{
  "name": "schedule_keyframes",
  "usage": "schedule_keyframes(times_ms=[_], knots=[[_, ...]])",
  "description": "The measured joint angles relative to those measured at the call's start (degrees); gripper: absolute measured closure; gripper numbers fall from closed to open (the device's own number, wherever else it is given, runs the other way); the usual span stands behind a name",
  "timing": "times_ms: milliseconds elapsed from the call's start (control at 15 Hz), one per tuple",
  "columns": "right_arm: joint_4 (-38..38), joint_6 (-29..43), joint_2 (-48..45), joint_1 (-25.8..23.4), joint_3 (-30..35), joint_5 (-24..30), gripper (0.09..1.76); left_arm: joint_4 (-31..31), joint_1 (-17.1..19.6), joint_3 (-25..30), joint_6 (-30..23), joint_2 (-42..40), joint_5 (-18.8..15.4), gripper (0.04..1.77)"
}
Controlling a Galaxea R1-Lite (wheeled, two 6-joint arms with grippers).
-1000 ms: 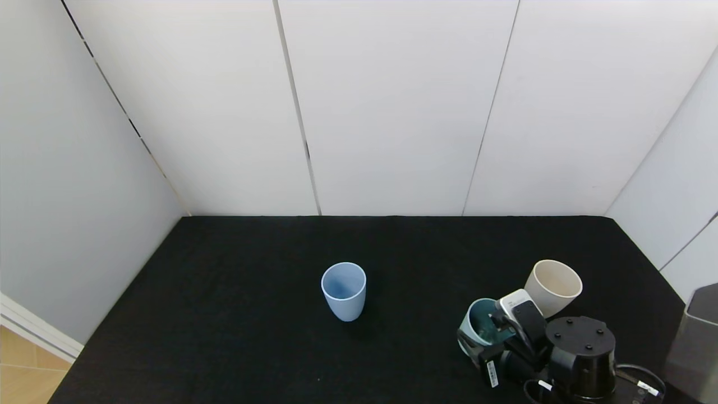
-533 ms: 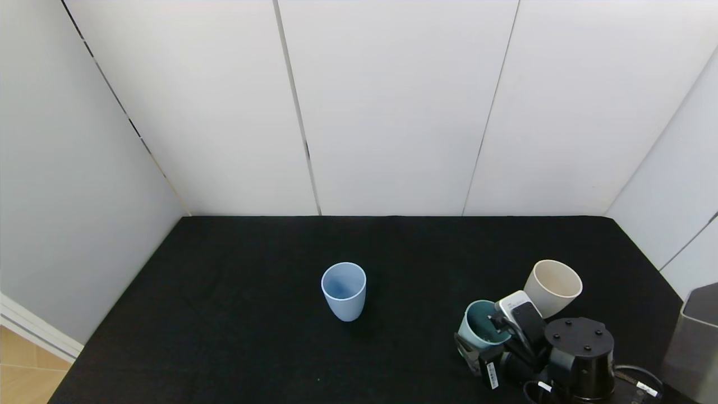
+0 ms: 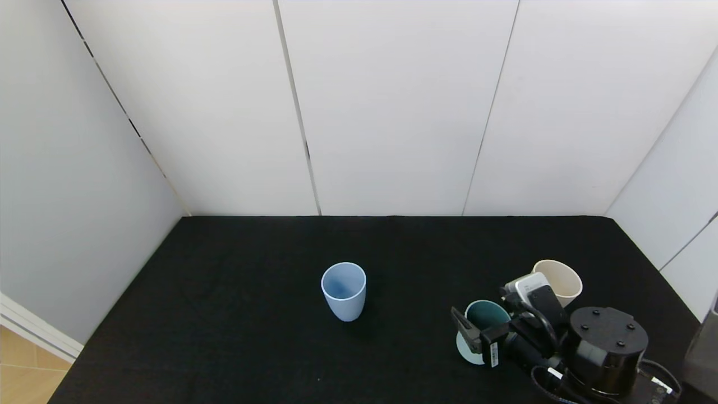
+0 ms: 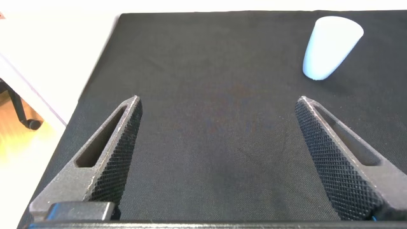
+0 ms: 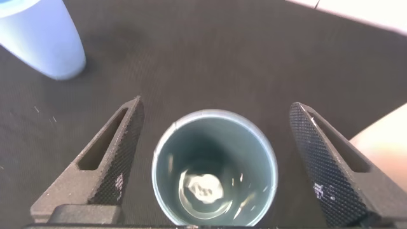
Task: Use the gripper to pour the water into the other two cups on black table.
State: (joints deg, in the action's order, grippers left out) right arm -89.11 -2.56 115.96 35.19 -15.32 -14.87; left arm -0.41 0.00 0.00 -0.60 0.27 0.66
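Note:
The teal-green cup (image 3: 487, 315) stands upright on the black table (image 3: 235, 336) at the front right. My right gripper (image 3: 477, 330) is open, with one jaw on each side of this cup and a gap on both sides. In the right wrist view the gripper (image 5: 216, 105) frames the teal cup (image 5: 215, 168), and water (image 5: 203, 191) glints at its bottom. The light blue cup (image 3: 343, 290) stands mid-table, to the left. The cream-beige cup (image 3: 564, 279) stands just behind my right wrist, partly hidden. My left gripper (image 4: 216, 102) is open and empty over bare table; the blue cup (image 4: 331, 39) lies farther off.
White wall panels (image 3: 392, 112) close off the table at the back and both sides. A grey object (image 3: 704, 359) sits at the right edge by my right arm. The blue cup (image 5: 41, 35) shows in the right wrist view, with a pale shape, probably the cream cup (image 5: 385, 137), at the side.
My right arm has risen a little. The teal cup, earlier tilted and half covered by the gripper, now stands upright between the parted jaws.

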Motion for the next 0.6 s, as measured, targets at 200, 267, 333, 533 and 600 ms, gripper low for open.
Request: schedule_keyframes(times_ms=[200, 267, 333, 533, 600], knots=[[4.6, -0.7, -4.0, 0.0, -0.4, 0.0, 0.18, 0.0, 0.0, 0.0, 0.0, 0.0, 0.0, 0.09], [5.8, -0.7, -5.4, 0.0, -0.5, 0.0, 0.18, 0.0, 0.0, 0.0, 0.0, 0.0, 0.0, 0.09], [7.4, -0.7, -6.8, 0.0, -0.6, -0.1, 0.18, 0.0, 0.0, 0.0, 0.0, 0.0, 0.0, 0.09], [12.3, -0.7, -11.1, 0.4, -0.6, -0.4, 0.17, 0.0, 0.0, 0.0, 0.0, 0.0, 0.0, 0.09], [13.7, -0.7, -12.7, 0.5, -0.4, -0.5, 0.16, 0.0, 0.0, 0.0, 0.0, 0.0, -0.4, 0.09]])
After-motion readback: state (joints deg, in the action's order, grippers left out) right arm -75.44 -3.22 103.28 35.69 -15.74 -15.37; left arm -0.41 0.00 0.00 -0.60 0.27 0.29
